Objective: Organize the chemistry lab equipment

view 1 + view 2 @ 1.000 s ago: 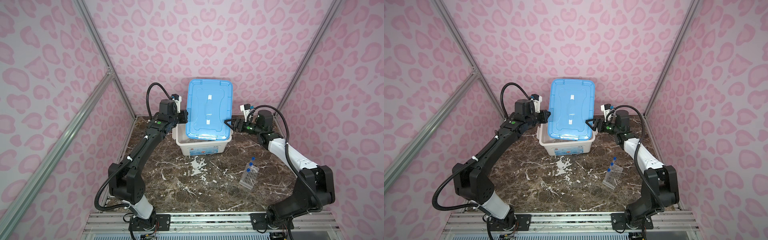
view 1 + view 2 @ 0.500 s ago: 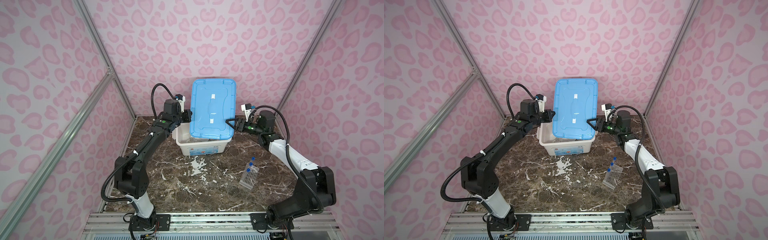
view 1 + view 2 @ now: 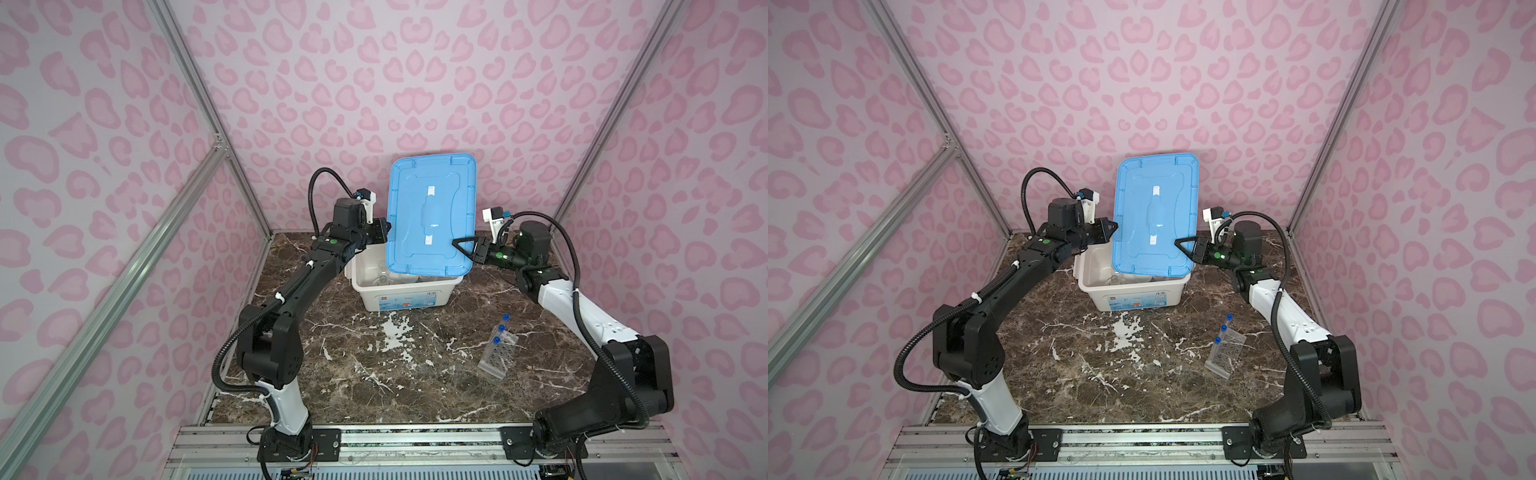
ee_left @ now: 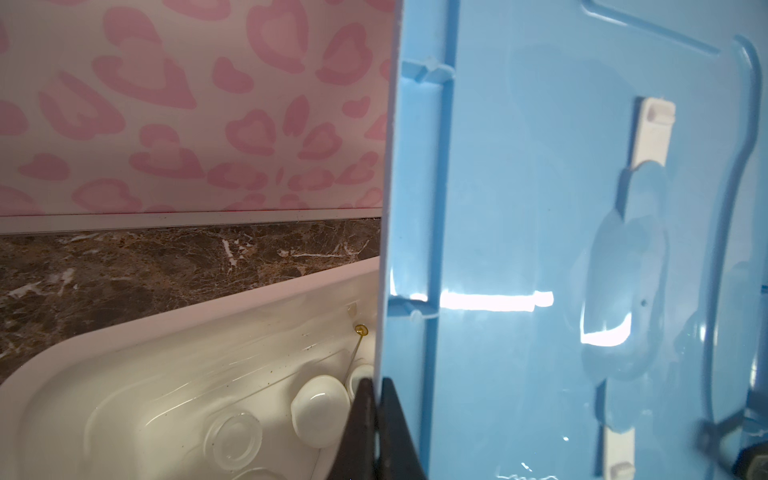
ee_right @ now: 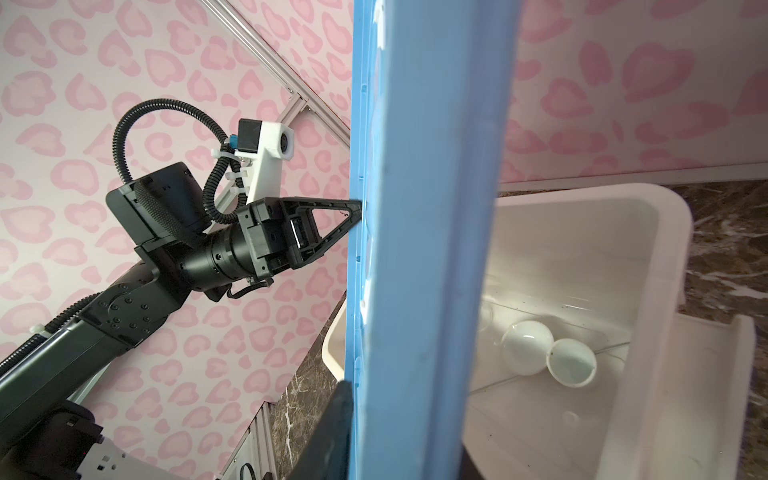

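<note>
Tubes: three clear tubes (image 3: pixel 501 329) with blue caps stand in a row in the rack.
Rack: the rack (image 3: pixel 498 356) is clear and full of little holes. Most holes look empty. It sits on the table near my right arm, well apart from the box.
Dishes: two small round white dishes (image 5: pixel 527 348) lie just beside each other on the floor of the box.
Flask: something clear and round (image 4: pixel 234 434) lies near a dish. It may be a flask, but it is hard to make out.
Box: the box (image 3: pixel 405 297) is white and open, at the back of the table. In both top views the lid hides most of its inside.
Lid: the lid (image 3: pixel 430 216) is blue and flat, tipped up almost on end over the box.
Left pincer: my left pincer (image 4: pixel 375 419) is pinched tight on one long edge of the lid.
Right pincer: my right pincer (image 3: pixel 456 246) is at the other long edge. One finger (image 5: pixel 338 419) lies against the lid and the other is hidden behind it. I cannot tell if it is squeezing.
Table: the table (image 3: pixel 374 374) is dark brown stone with white streaks.
</note>
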{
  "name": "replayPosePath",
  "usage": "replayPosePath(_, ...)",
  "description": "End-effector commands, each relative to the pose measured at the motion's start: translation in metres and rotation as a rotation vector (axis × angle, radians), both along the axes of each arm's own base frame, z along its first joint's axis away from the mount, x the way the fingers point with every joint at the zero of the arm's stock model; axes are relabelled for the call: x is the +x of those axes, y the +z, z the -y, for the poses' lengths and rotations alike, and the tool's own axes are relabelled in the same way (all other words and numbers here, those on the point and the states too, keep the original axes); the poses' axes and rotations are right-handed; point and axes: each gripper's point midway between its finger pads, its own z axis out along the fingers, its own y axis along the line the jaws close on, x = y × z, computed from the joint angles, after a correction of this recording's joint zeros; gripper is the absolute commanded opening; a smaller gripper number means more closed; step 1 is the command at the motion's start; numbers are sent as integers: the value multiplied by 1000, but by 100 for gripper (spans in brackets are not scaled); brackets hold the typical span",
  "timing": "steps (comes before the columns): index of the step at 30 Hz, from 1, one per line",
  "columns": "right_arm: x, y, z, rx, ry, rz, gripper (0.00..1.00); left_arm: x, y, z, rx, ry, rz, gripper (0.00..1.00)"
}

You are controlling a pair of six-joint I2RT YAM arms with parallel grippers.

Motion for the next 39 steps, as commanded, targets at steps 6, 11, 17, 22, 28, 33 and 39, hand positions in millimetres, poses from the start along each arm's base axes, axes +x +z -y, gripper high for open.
replayPosePath(6,2,6,3,-35,-25,30,16,6,13,6,-51,-6,34,11)
replayPosePath(11,2,8,4,-44,-33,37,9,6,9,6,-52,-3,21,22)
replayPosePath(17,4,13,7,-61,-49,46,8,6,13,-7,-16,60,27,59)
replayPosePath(22,9,14,20,-211,-142,81,7,1,28,-25,20,124,66,83)
replayPosePath(28,12,17,33,-534,-255,178,7,-10,56,-36,-17,119,111,97)
replayPosePath(33,14,36,36,-682,-366,338,7,-21,89,-35,-105,28,153,100)
replayPosePath(39,11,55,29,-888,-437,508,6,-27,120,-39,-288,-86,153,98)
